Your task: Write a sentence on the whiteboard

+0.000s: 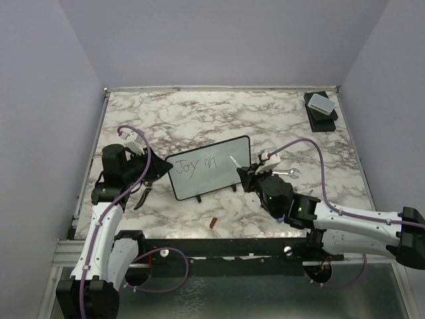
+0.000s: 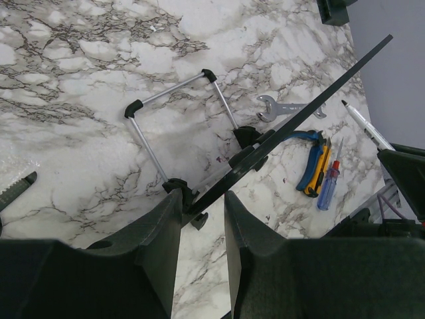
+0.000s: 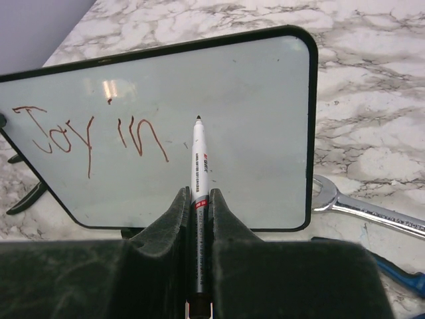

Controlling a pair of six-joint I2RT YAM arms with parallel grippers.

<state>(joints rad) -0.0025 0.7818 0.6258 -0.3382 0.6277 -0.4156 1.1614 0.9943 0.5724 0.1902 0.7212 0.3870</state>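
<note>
Near table centre, the whiteboard (image 1: 209, 167) stands tilted, its 9 o'clock edge pinched by the left gripper (image 2: 202, 212). Right gripper (image 3: 199, 199) clamps the marker (image 3: 198, 163); excess pressure could tip it after "Joy in" (image 3: 89, 136).

The marble table (image 1: 199, 113) carries the whiteboard (image 1: 209, 167) on its feet, a wrench (image 1: 287, 173), a red cap (image 1: 213, 222), and a black block (image 1: 323, 113) at the far right corner.

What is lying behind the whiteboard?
Behind the whiteboard, its wire stand, a wrench, a utility knife and a screwdriver show. The writing side is hidden in this view.
</note>
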